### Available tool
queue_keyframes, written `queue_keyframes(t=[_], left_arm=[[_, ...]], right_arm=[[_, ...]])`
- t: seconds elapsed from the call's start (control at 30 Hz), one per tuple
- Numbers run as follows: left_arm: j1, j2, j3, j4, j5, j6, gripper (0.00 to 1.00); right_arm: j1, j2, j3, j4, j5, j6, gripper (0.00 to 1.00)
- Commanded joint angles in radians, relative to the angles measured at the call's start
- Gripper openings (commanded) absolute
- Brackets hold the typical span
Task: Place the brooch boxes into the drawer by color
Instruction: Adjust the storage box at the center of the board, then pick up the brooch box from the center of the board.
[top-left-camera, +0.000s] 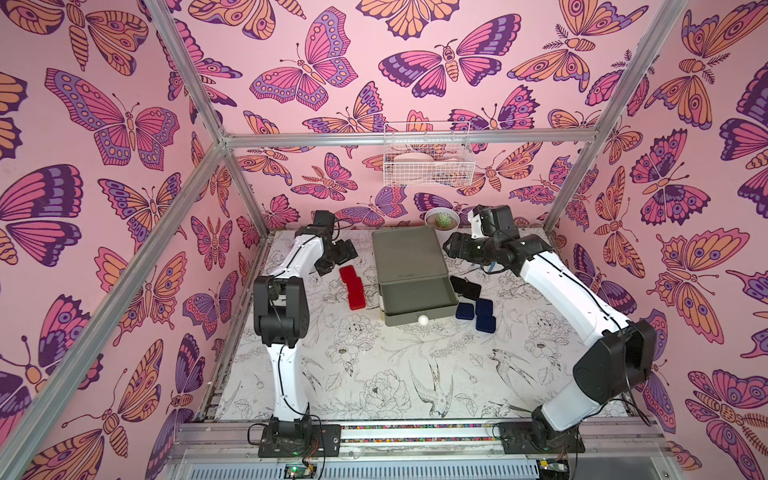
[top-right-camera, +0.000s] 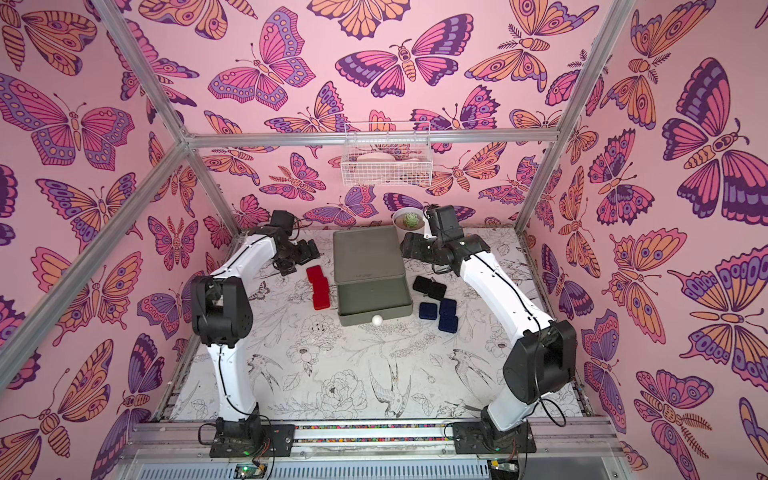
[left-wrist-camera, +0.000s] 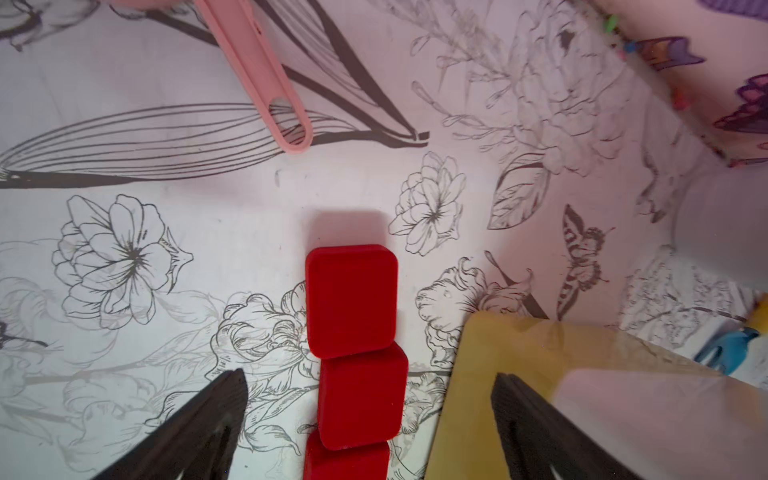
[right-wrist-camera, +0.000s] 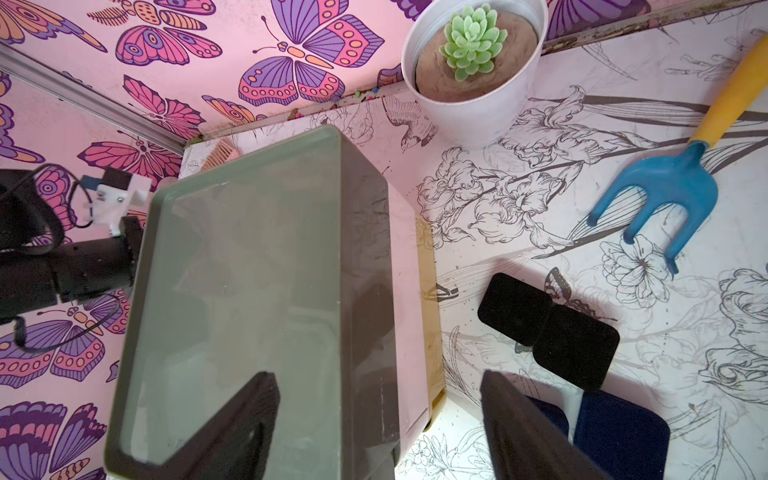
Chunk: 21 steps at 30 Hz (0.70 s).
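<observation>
The drawer (top-left-camera: 409, 257) (top-right-camera: 365, 257) stands mid-table with its grey-green top tier pulled out (top-left-camera: 417, 301) and nothing in it. Three red brooch boxes (top-left-camera: 352, 287) (top-right-camera: 318, 286) lie in a row to its left. Black ones (top-left-camera: 465, 286) (right-wrist-camera: 515, 311) and navy ones (top-left-camera: 478, 313) (right-wrist-camera: 619, 436) lie to its right. My left gripper (top-left-camera: 330, 264) (left-wrist-camera: 369, 376) hovers open over the red row (left-wrist-camera: 361, 399), touching none. My right gripper (top-left-camera: 451, 245) (right-wrist-camera: 377, 375) is open above the chest's right top edge (right-wrist-camera: 365, 249), holding nothing.
A white pot with a succulent (top-left-camera: 441, 220) (right-wrist-camera: 473, 70) stands behind the chest. A blue-and-yellow toy fork (right-wrist-camera: 665, 191) lies by the black boxes. A pink handle (left-wrist-camera: 266, 75) lies beyond the red row. A wire basket (top-left-camera: 428, 153) hangs on the back wall.
</observation>
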Motion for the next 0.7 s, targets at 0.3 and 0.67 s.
queue_keyframes(t=[0.3,0.67], left_arm=[[-0.004,0.140,0.146,-0.149,-0.030,-0.011,0.92],[-0.026,0.216,0.196,-0.157,-0.034,-0.007,0.91]], right_arm=[[-0.047,-0.029,-0.042,-0.027,-0.040,-0.003,0.82],[-0.055,-0.032,-0.055,-0.033,-0.037,-0.002,0.82]])
